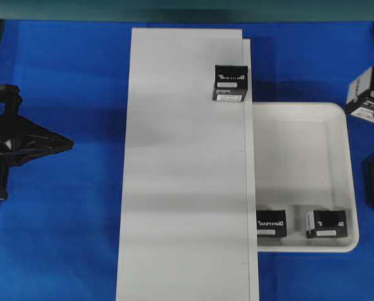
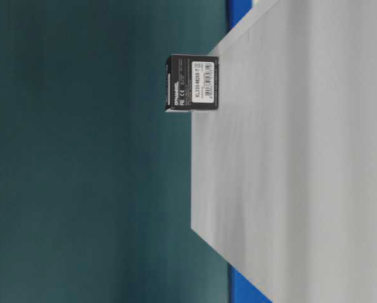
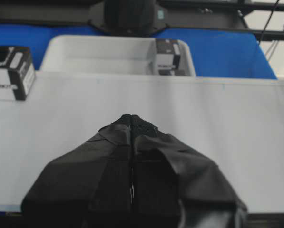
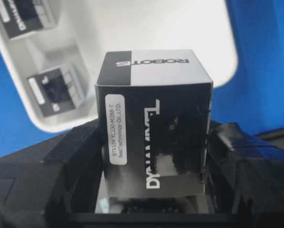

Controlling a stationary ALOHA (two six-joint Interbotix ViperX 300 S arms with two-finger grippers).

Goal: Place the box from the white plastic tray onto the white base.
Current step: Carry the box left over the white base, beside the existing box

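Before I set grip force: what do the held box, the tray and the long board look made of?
The held box looks like printed cardboard, semi-gloss: crisp folded edges and a stuck-on label. The tray looks like glossy moulded plastic, with rounded corners and sheen on its rim. The long board is matte white, with no glare; whether plastic, foam or painted wood is unclear.

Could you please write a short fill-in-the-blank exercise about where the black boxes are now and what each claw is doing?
1. The number of boxes lying in the white plastic tray is ____.
2. The right claw is shut on one ____.
3. One box already stands on the white ____.
4. The left claw holds nothing and its jaws are ____.

Missing words: two; box; base; shut
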